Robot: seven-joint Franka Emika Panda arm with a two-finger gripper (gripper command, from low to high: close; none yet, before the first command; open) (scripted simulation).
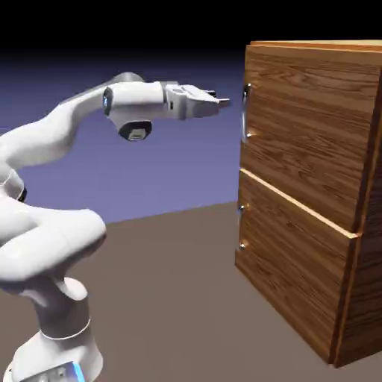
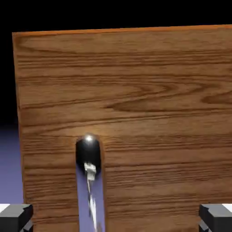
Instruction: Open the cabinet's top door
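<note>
The cabinet [image 1: 313,186] of brown wood grain stands at the exterior view's right. Its top door [image 1: 306,127] is shut flush, with a small vertical silver handle [image 1: 245,112] at its near edge. My gripper [image 1: 221,100] is level with the handle's upper part, a short gap to its left, and points at it. In the hand view the top door [image 2: 136,99] fills the frame. There the handle [image 2: 90,181] runs down left of the middle, between my grey fingertips [image 2: 16,217]. The gripper [image 2: 115,221] is open and holds nothing.
Below the top door sits the shorter lower door [image 1: 291,276] with its own small handle [image 1: 241,224]. The brown table [image 1: 164,298] stretches between my base and the cabinet.
</note>
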